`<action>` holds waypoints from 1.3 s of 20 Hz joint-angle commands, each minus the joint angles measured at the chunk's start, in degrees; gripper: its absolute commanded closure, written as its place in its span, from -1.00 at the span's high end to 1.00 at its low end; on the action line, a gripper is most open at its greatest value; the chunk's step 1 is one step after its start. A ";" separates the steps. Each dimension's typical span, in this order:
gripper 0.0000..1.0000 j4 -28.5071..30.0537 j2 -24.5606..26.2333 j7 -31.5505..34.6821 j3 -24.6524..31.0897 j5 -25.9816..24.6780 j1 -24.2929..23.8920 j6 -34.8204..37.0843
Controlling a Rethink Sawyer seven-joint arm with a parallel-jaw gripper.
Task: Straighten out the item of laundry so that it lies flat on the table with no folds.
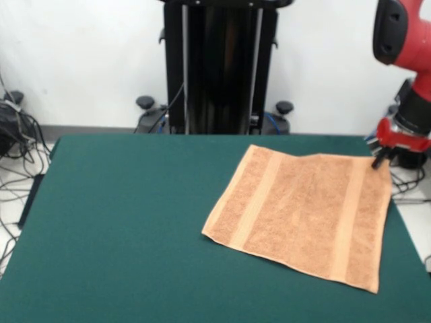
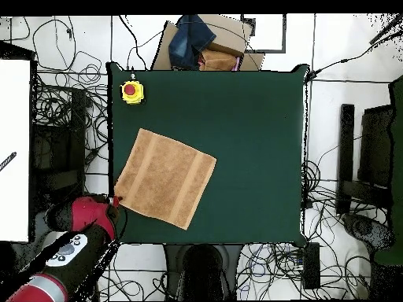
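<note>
Towel (image 1: 303, 208): spread flat on the table (image 1: 121, 222), front view, toward 4 o'clock from table centre; no folds visible.
Bands: run roughly 1 to 7 o'clock.
Gripper (image 1: 381, 159): at the towel's far-right corner, touching or just above it; towel body lies toward 7 o'clock from it.
Jaw state: cannot tell; tips too small.
Judgement: nearly done.

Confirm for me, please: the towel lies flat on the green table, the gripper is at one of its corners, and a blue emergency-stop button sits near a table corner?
Not quite: the emergency-stop button is red on a yellow base, not blue, as the overhead view shows. The rest holds: the towel lies flat on the green table, with the gripper at one of its corners.
</note>
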 commanded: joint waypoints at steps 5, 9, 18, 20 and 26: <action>-1.00 -5.40 0.88 2.82 -3.43 -14.73 0.98 9.30; -1.00 -5.69 0.63 5.92 -3.05 -17.08 0.76 10.10; 1.00 -6.40 0.44 8.05 -3.06 -20.36 0.58 11.12; 1.00 -5.90 0.11 8.25 -2.72 -20.85 0.32 10.51; 1.00 -5.28 -0.30 9.43 -1.84 -21.18 -0.36 8.30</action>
